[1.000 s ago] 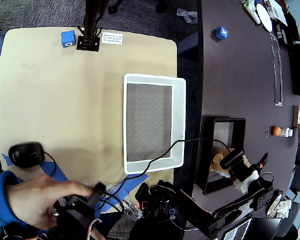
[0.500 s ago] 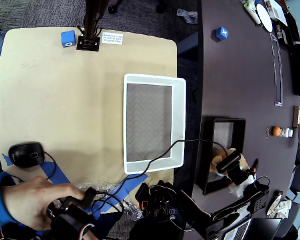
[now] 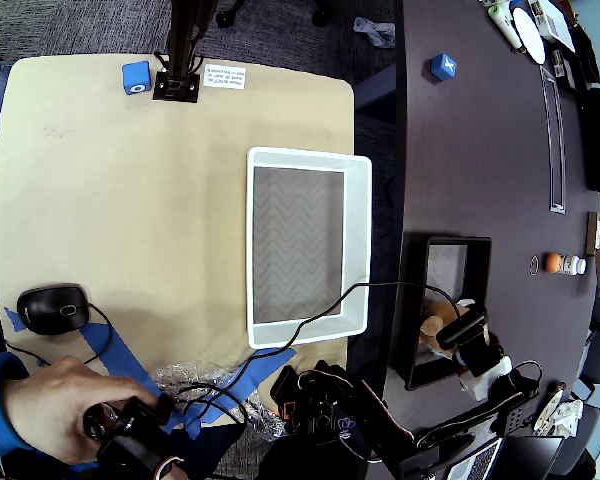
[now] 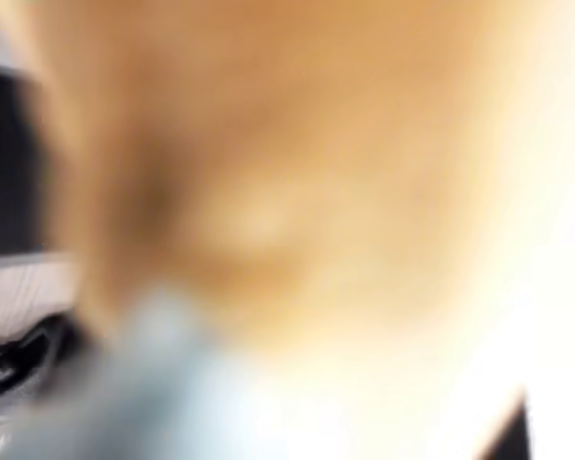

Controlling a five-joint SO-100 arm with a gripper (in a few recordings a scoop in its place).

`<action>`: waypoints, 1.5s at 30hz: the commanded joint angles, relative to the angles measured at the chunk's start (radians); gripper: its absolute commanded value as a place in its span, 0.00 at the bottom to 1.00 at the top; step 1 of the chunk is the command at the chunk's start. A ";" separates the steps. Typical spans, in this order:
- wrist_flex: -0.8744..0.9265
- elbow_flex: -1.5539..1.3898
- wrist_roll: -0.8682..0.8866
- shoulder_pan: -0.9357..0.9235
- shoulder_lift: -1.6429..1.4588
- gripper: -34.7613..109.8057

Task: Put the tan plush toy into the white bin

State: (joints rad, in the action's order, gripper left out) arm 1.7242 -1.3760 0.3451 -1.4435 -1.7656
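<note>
In the overhead view the white bin (image 3: 308,247) lies on the tan bench (image 3: 120,200) with only its grey floor showing, so nothing has been delivered; the tan plush toy (image 3: 436,328) sits to the right of the white bin, in the lower half of the black bin (image 3: 446,306) on the dark bench (image 3: 480,160), well apart from the white bin; a dark cable (image 3: 325,310) runs from the white bin's lower right corner toward the black bin.

The tool (image 3: 464,334) is down on the toy, just right of it and well right of the white bin; the dark upper finger lies across the toy's right side; in the wrist view the toy (image 4: 297,192) sits pressed against the lens as a tan blur with a pale blue patch at the lower left; whether the jaws have closed on it I cannot tell.

By my reading the task stands at the grasp; the lift out of the black bin, the carry left to the white bin and the release are all left to do.

The arm reaches in from below and right of the white bin, its links folded low along the bottom edge, its wrist bent toward the black bin's corner.
</note>
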 commanded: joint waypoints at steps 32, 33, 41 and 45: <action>0.015 0.066 -0.003 -0.005 -0.153 0.24; 0.015 0.089 -0.003 -0.005 -0.166 0.24; 0.017 0.224 -0.011 0.114 -0.270 0.24; 0.017 0.270 -0.080 0.195 -0.371 0.24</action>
State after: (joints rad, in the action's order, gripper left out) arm 1.7273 -1.2318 0.3083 -1.3008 -1.9742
